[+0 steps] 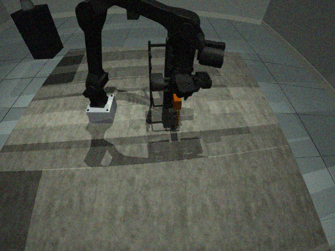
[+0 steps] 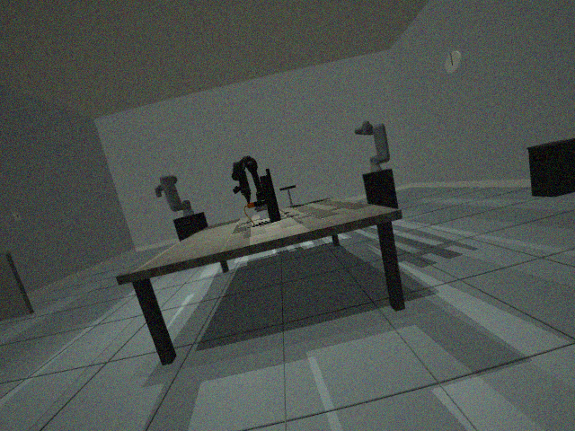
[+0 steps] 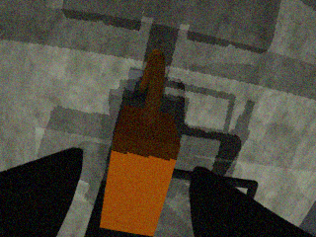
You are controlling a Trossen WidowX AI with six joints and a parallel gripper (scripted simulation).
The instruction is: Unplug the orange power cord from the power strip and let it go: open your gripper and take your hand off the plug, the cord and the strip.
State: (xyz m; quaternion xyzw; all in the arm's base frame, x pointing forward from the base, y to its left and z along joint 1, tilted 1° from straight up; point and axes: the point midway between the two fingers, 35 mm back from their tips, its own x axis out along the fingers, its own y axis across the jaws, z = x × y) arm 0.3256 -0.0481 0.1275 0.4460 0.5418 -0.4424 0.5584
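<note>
The orange plug (image 1: 177, 103) (image 2: 251, 204) (image 3: 138, 193) is at the tall black upright power strip (image 1: 168, 118) (image 2: 270, 197). Whether its pins sit in a socket is hidden. The orange cord (image 1: 177, 117) (image 2: 245, 213) (image 3: 156, 81) hangs from the plug's outer end down to the table. My gripper (image 3: 137, 169) is open around the plug. In the wrist view one dark finger stands on each side, with a visible gap between each finger and the plug. In the top view the hand hides the plug's upper part.
A thin black frame (image 1: 149, 67) (image 3: 212, 133) stands beside the strip. The arm's base sits on a white-topped block (image 1: 101, 116) on the table (image 1: 162, 202) (image 2: 204, 245). Pedestals with grey arms (image 2: 378, 144) (image 2: 172, 192) stand beyond the table.
</note>
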